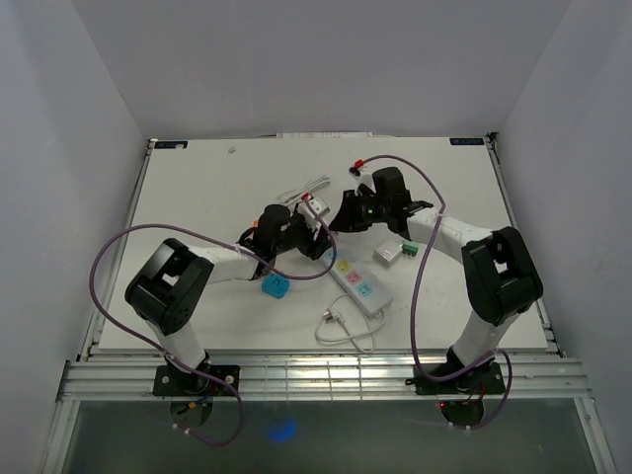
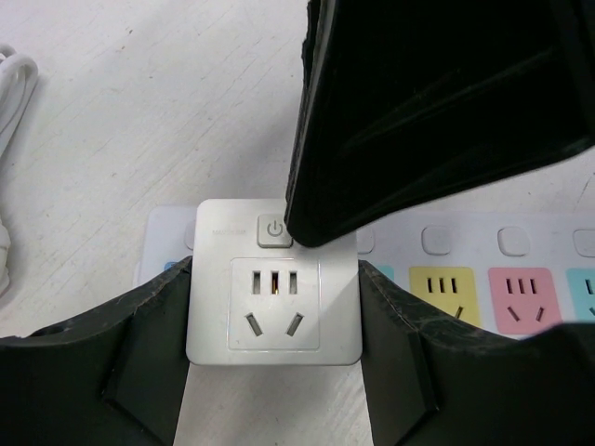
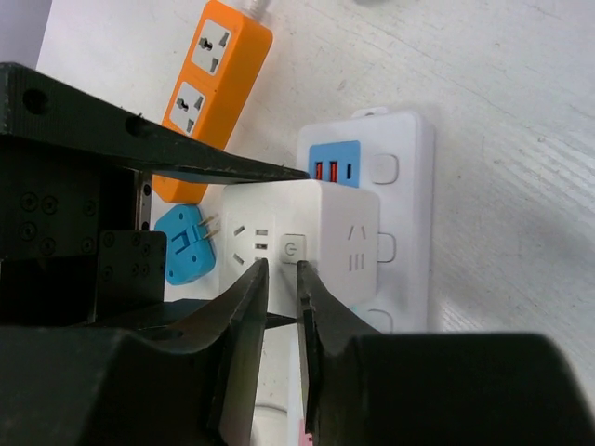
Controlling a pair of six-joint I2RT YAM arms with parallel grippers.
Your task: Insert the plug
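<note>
While I cannot see the pins, the white plug (image 2: 275,311) sits square on the end socket of the white power strip (image 2: 474,243). It looks pushed most of the way in, maybe all the way. No gap shows under it in the right wrist view, but that side is partly hidden, so I cannot be sure. Its power button (image 2: 271,229) faces up.

The left gripper (image 2: 275,279) hugs the plug from both sides. Its jaws stand about three-quarters open, and each finger (image 2: 139,362) touches a side of the plug, so it has hold of it. The right gripper (image 3: 282,279) is on top. Its jaws are almost pinched together, with just a thin slit and nothing in it. In the left wrist view its tip sits just beside the button, at 3 o'clock from it, and looks set to press down.

In the top view the two grippers meet a bit toward 12 o'clock from the middle of the table (image 1: 197,188), and they hide the plug. The strip runs off toward 5 o'clock from them. A blue adapter (image 1: 275,286) lies at 7 o'clock, and an orange strip (image 3: 218,65) lies near it.

I think the lining up is done. What is left is one last firm push, if it needs one, then letting go with both grippers.
</note>
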